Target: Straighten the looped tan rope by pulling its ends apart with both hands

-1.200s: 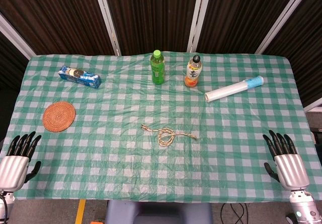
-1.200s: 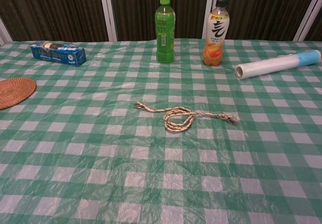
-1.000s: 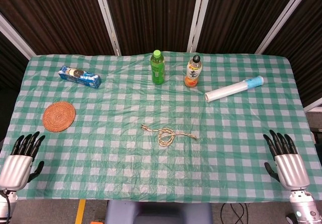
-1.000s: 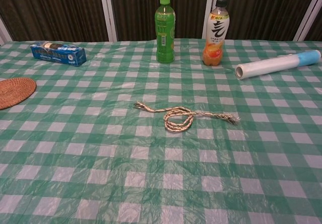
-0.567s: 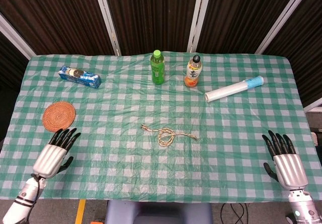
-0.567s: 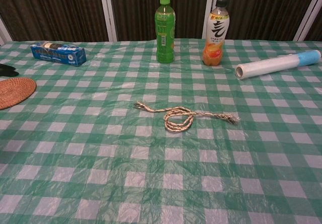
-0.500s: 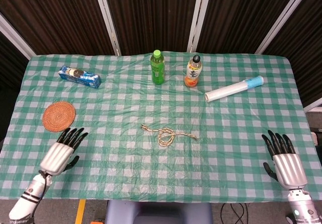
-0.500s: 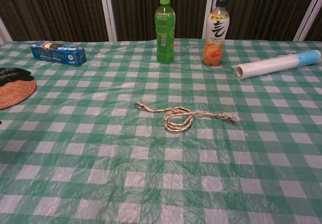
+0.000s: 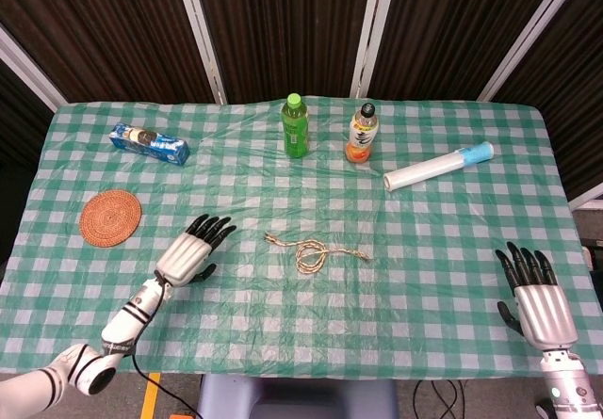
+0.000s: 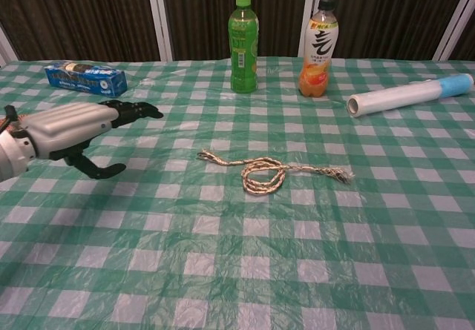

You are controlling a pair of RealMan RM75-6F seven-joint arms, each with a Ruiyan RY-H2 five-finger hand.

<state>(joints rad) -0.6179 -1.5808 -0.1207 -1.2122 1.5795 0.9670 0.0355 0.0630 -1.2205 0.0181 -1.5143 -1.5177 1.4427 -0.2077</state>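
Observation:
The tan rope [image 9: 316, 250] [image 10: 271, 171] lies in the middle of the checked tablecloth, a small loop at its centre and one loose end to each side. My left hand [image 9: 193, 248] [image 10: 82, 126] hovers to the rope's left, fingers spread and pointing toward it, holding nothing and well short of the left end. Down at the table's front right corner my right hand [image 9: 534, 297] is also spread and holds nothing; it is far from the rope and the chest view does not show it.
At the back stand a green bottle [image 9: 295, 126] [image 10: 243, 44] and an orange drink bottle [image 9: 362, 134] [image 10: 318, 48]. A blue box [image 9: 149, 143] [image 10: 85, 78] and a woven coaster [image 9: 110, 217] lie left. A rolled film tube [image 9: 437, 166] [image 10: 408, 95] lies back right.
My left hand has swept from the front left corner in over the table to just left of the rope. The right hand and the rope have stayed put.

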